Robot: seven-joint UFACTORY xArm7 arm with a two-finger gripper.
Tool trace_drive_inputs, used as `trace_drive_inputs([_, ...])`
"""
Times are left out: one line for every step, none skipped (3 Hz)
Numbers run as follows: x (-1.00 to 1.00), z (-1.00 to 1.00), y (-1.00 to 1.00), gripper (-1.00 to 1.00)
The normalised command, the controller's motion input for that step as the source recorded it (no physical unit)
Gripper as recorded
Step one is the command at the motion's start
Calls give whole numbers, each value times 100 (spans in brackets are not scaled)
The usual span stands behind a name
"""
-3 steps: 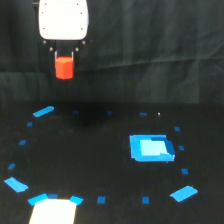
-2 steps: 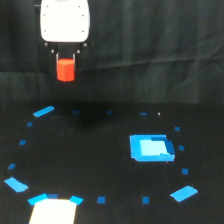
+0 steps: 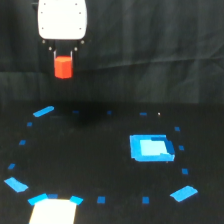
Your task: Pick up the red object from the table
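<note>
The red object [image 3: 63, 67] is a small orange-red stubby block held high above the table [image 3: 100, 165], at the exterior view's upper left. My gripper [image 3: 63, 62] hangs under its white housing [image 3: 62, 20] and is shut on the block, its dark fingers on either side of it. The table is a flat black surface with small blue tape marks in a ring. A faint dark shadow lies on the table below the block.
A larger bright blue square patch [image 3: 150, 148] lies on the table at the exterior view's right. A white patch edged with blue [image 3: 54, 210] sits at the bottom left. A dark curtain hangs behind the table.
The gripper and the held red block have stayed nearly in place, shifting at most slightly. Nothing on the table has moved.
</note>
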Motion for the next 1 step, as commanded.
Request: trace_drive_inputs([-24,-19,20,-100])
